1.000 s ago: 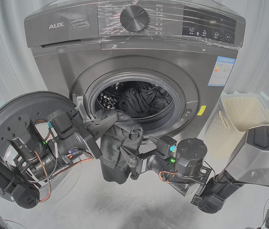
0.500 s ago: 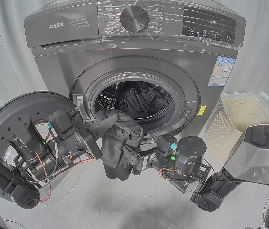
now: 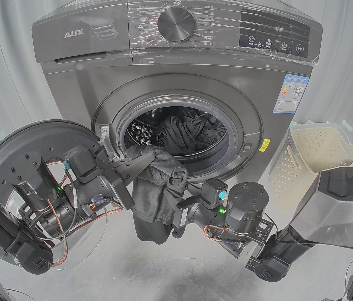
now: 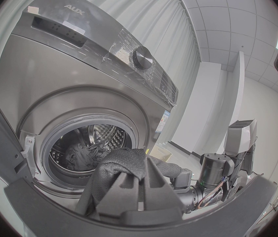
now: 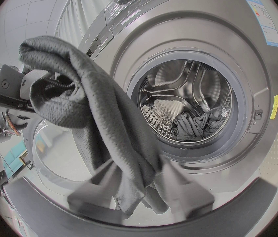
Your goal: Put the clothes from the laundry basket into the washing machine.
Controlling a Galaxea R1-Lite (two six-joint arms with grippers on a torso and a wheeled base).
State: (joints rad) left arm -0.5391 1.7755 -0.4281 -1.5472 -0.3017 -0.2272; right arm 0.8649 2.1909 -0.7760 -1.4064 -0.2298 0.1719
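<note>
Head view: dark garment (image 3: 159, 176) pinched in left hand (image 3: 145, 159), hanging folds between half-open fingers of right hand (image 3: 169, 214).

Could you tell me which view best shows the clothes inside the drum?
Right wrist view: looks straight into the drum, clothes unobstructed. Head view hides their base behind the rim; left wrist view shows them small.

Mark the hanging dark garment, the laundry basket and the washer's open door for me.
dark garment (image 3: 155, 189), head view, on its hanging middle fold.
laundry basket (image 3: 284, 168), head view, on its perforated side wall.
open door (image 3: 47, 132), head view, on its grey upper rim.
</note>
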